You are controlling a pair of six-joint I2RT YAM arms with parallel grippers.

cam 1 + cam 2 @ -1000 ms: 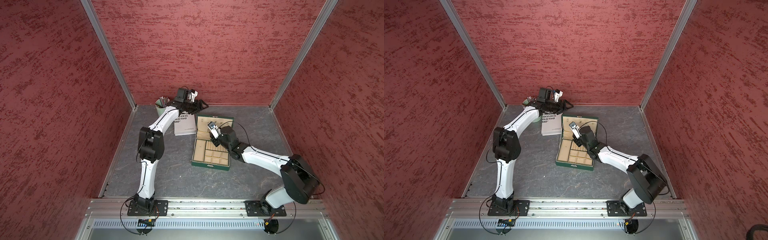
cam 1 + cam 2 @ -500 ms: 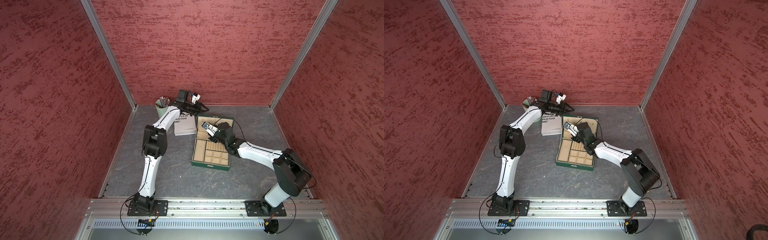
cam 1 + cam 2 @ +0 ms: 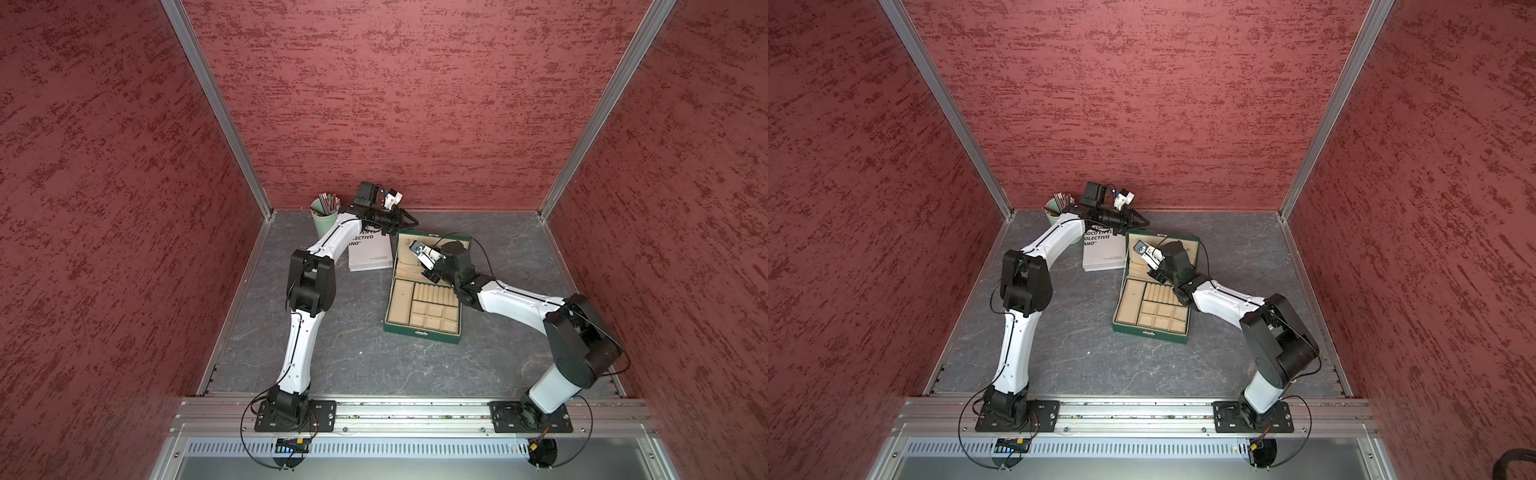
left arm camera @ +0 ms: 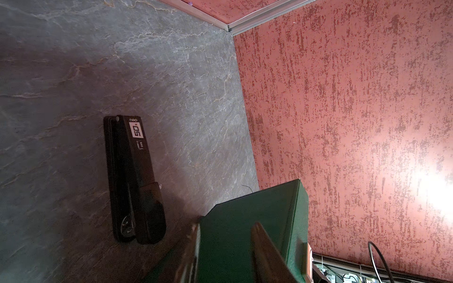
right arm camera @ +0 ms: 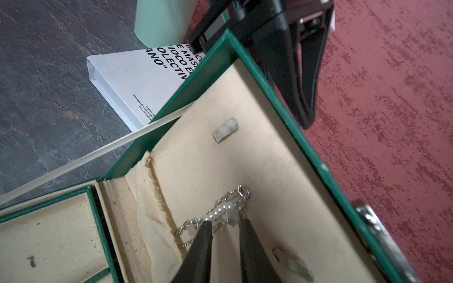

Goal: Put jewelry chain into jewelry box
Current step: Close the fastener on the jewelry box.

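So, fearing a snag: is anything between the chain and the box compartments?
Nothing visible. The chain is at the right gripper's tips, against the lid lining of the open box; the compartments lie open.

The jewelry box [image 5: 137,147] is showing a dark green, finely grained leather-like skin, a matt beige velvety lining [image 5: 220,166] that is looking stained, and a shiny metal clasp [image 5: 382,235]. The jewelry chain [image 5: 213,213] is gleaming as silvery metal links with glossy pearly beads [image 5: 226,207]. The table [image 5: 36,73] is looking like matt veined grey stone, the booklet [image 5: 137,80] like smooth white paper, the walls [image 4: 343,122] rough.
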